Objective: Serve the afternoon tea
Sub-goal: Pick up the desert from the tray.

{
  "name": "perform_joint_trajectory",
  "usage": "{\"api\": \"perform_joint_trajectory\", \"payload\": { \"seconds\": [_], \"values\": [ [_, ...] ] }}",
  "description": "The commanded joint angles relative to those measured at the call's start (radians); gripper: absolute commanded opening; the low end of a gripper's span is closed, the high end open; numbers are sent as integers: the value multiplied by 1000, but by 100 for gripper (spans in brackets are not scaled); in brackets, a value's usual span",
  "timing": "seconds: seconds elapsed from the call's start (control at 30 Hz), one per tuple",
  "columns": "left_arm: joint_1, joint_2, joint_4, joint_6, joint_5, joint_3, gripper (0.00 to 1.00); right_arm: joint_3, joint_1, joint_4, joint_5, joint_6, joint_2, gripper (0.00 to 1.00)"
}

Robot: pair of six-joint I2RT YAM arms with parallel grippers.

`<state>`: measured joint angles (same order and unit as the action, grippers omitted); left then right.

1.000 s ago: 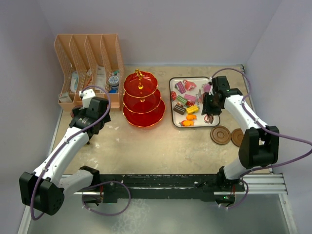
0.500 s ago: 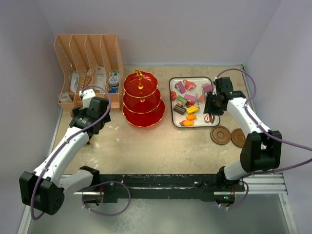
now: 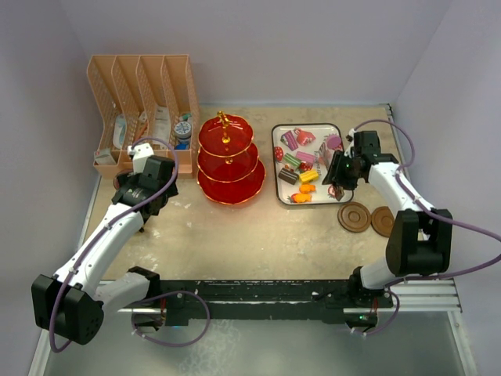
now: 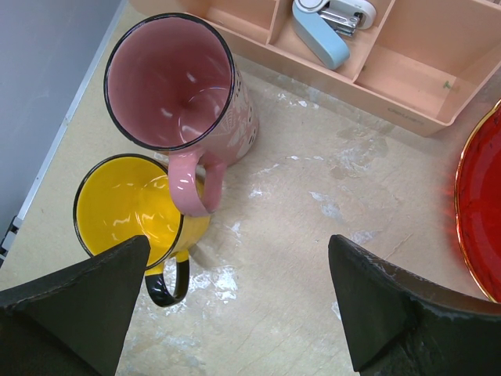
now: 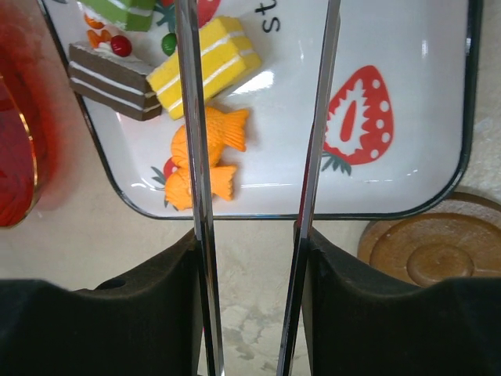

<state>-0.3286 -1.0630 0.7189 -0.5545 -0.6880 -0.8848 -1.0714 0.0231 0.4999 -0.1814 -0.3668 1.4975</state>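
The red three-tier stand (image 3: 228, 160) stands mid-table. To its right, toy cakes (image 3: 301, 164) lie on the strawberry-print tray (image 3: 337, 129). My right gripper (image 5: 249, 235) is shut on metal tongs (image 5: 190, 117), whose two arms reach over the tray's near edge. Between those arms there is nothing; the left arm crosses the orange fish cakes (image 5: 207, 137) and a yellow cake (image 5: 211, 66). My left gripper (image 4: 239, 239) hangs open over bare table, right of the pink mug (image 4: 176, 86) and the yellow mug (image 4: 129, 204). In the top view the left arm hides both mugs.
A peach desk organiser (image 3: 145, 102) with small items stands at the back left, just behind the mugs. Two wooden coasters (image 3: 354, 216) lie near the tray's front right corner. A chocolate layer cake (image 5: 106, 78) sits at the tray's left side, close to the stand's rim (image 5: 16, 157).
My right wrist has turned a little in place over the tray's edge with the tongs, whose arms have spread slightly. The left arm has not moved.
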Motion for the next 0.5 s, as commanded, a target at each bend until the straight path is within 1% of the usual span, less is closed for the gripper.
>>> {"api": "perform_joint_trajectory", "payload": {
  "seconds": [0.0,0.2,0.47],
  "values": [
    [-2,0,-27,19,-15,-8,93,6,-3,-54,-94,-17,-16,48],
    [-3,0,-26,20,-18,-7,93,2,-3,-53,-102,1,8,48],
    [-2,-1,-26,20,-18,-7,93,-14,-3,-10,3,27,13,47]
  ]
}}
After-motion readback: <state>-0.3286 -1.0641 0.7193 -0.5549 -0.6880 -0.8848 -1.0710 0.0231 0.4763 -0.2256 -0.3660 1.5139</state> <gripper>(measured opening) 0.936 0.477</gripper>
